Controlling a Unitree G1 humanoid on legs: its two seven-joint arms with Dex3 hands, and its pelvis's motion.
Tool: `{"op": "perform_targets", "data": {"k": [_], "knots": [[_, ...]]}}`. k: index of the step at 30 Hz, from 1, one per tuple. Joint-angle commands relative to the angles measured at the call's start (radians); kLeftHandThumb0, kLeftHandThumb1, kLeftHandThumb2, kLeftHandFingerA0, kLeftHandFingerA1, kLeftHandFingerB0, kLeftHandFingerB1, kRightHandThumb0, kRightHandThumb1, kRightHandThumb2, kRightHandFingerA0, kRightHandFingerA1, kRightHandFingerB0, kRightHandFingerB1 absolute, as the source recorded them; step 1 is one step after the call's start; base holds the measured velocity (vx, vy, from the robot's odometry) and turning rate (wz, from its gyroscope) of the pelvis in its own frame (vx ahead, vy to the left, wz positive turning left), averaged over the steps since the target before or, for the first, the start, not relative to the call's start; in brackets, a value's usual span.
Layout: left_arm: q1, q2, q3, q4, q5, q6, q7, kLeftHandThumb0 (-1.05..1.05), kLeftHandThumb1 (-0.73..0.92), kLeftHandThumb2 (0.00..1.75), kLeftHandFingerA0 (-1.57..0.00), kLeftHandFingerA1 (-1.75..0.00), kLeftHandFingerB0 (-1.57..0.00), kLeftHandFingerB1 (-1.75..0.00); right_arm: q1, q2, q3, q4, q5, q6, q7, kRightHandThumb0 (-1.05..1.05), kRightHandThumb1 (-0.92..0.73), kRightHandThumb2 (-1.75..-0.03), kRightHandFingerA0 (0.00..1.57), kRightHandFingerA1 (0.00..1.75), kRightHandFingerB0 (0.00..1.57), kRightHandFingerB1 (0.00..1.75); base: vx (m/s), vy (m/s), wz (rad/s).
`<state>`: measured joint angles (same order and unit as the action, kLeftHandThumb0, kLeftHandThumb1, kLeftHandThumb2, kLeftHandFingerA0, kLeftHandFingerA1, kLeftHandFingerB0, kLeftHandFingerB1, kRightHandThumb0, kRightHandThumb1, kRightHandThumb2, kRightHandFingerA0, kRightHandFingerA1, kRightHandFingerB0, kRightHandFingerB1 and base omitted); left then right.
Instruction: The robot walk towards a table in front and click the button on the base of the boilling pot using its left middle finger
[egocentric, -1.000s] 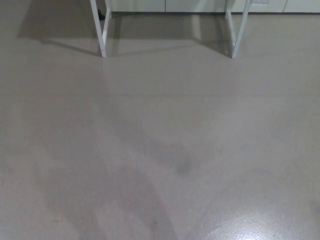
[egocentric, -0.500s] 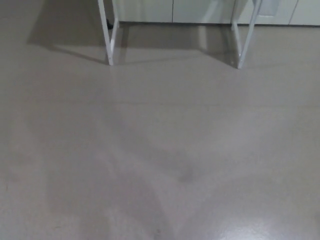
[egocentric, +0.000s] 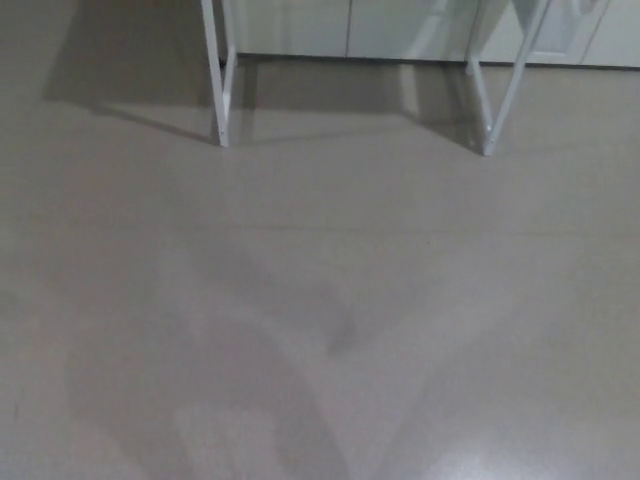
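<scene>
Only the lower parts of a white table's legs show at the top of the head view: the left legs (egocentric: 218, 80) and the right legs (egocentric: 495, 95). The tabletop, the boiling pot and its button are out of the picture. Neither of my hands is in view.
Grey floor (egocentric: 320, 300) fills most of the picture, with a soft shadow across it and a bright glare at the lower right. White cabinet fronts (egocentric: 350, 25) run along the wall behind the table legs. The table's shadow lies on the floor to the left of the legs.
The whole picture has shifted: the table legs sit lower and look larger now, so the camera has moved towards the table. No part of the robot has come into view.
</scene>
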<state>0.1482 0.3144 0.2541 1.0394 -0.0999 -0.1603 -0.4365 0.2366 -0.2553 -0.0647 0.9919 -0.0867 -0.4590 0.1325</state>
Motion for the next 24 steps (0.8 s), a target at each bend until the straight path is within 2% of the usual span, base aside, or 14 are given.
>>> {"op": "perform_targets", "data": {"k": [1, 12, 16, 24], "knots": [[0.016, 0.008, -0.020, -0.022, 0.017, -0.056, 0.022, -0.24, 0.40, 0.57, -0.55, -0.46, -0.48, -0.40, -0.002, -0.015, -0.004, 0.018, 0.002, -0.018, -0.015, -0.25, -0.44, -0.53, 0.72, 0.49, 0.51, 0.46, 0.23, -0.212, 0.10], [0.019, 0.027, -0.025, -0.111, -0.008, -0.013, 0.010, -0.22, 0.43, 0.57, -0.50, -0.44, -0.45, -0.39, -0.044, 0.000, 0.002, 0.013, 0.005, -0.008, -0.016, -0.20, -0.44, -0.53, 0.73, 0.48, 0.52, 0.45, 0.23, -0.100, 0.04], [0.004, 0.028, -0.018, -0.115, -0.020, 0.006, 0.002, -0.14, 0.46, 0.55, -0.52, -0.45, -0.47, -0.38, -0.056, -0.005, 0.013, 0.016, -0.007, -0.009, -0.029, -0.20, -0.45, -0.53, 0.73, 0.49, 0.52, 0.44, 0.26, 0.145, -0.17], [-0.045, 0.048, -0.034, -0.058, 0.005, 0.002, 0.015, -0.23, 0.42, 0.58, -0.55, -0.47, -0.48, -0.41, -0.066, -0.005, 0.025, 0.007, -0.017, -0.005, -0.034, -0.22, -0.45, -0.53, 0.73, 0.48, 0.51, 0.44, 0.32, 0.223, -0.04]]}}
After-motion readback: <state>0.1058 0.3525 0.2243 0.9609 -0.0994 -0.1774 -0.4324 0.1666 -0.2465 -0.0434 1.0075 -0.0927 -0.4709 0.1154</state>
